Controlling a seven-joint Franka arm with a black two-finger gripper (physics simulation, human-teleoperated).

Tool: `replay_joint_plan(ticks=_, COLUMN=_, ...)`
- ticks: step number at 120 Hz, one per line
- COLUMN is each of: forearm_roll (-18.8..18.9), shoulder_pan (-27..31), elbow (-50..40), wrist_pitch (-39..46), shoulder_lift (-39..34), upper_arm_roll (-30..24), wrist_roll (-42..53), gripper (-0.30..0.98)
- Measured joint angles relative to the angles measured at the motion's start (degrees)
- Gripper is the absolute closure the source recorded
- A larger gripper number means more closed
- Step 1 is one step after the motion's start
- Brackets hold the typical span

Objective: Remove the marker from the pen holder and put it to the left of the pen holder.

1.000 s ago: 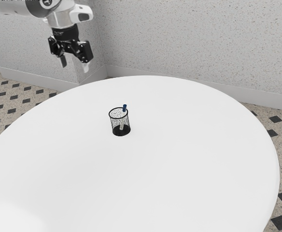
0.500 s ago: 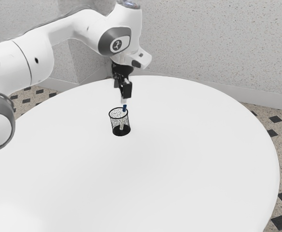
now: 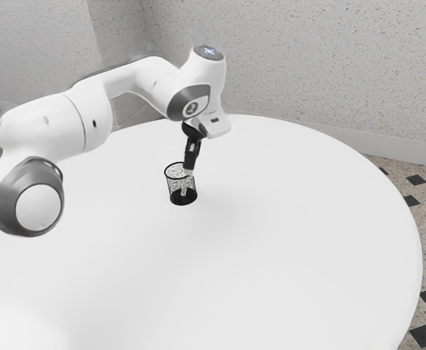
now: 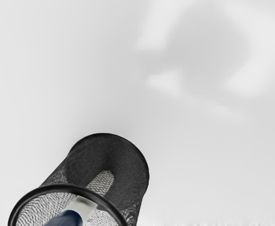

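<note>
My gripper [image 3: 189, 172] points down at the rim of the pen holder in the exterior view, on the side where the marker leans; the fingers hide the marker's blue end there, and their spacing cannot be read. The black mesh pen holder [image 3: 182, 195] stands upright on the table. In the wrist view the pen holder [image 4: 135, 188] lies below the hand, with the marker [image 4: 67, 218] inside, its blue part near the rim and its pale body reaching down into the mesh.
The round white table [image 3: 271, 233] surrounds the pen holder. The arm reaches over the table from the exterior view's left. A speckled wall [image 3: 308, 73] rises behind the table.
My arm has swung in from the exterior view's upper left, then come down to the pen holder's rim, covering the marker's blue end. The pen holder stands where it was.
</note>
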Motion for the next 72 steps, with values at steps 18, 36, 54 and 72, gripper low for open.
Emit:
replay_joint_plan(ticks=18, forearm_roll=0.62, shoulder_pan=1.35, elbow=1.01, wrist_pitch=1.56, shoulder_lift=1.72, upper_arm_roll=-0.09, wrist_roll=4.78, gripper=0.0)
replay_joint_plan(ticks=36, forearm_roll=0.8, shoulder_pan=1.82, elbow=5.09, wrist_pitch=3.14, shoulder_lift=5.25, upper_arm_roll=-0.48, wrist_roll=8.52, gripper=0.0)
replay_joint_plan(ticks=54, forearm_roll=0.85, shoulder_pan=1.87, elbow=7.65, wrist_pitch=4.3, shoulder_lift=7.4, upper_arm_roll=-0.48, wrist_roll=11.42, gripper=0.0)
replay_joint_plan(ticks=72, forearm_roll=0.88, shoulder_pan=2.13, elbow=7.79, wrist_pitch=4.87, shoulder_lift=8.27, upper_arm_roll=-0.23, wrist_roll=13.67, gripper=0.01)
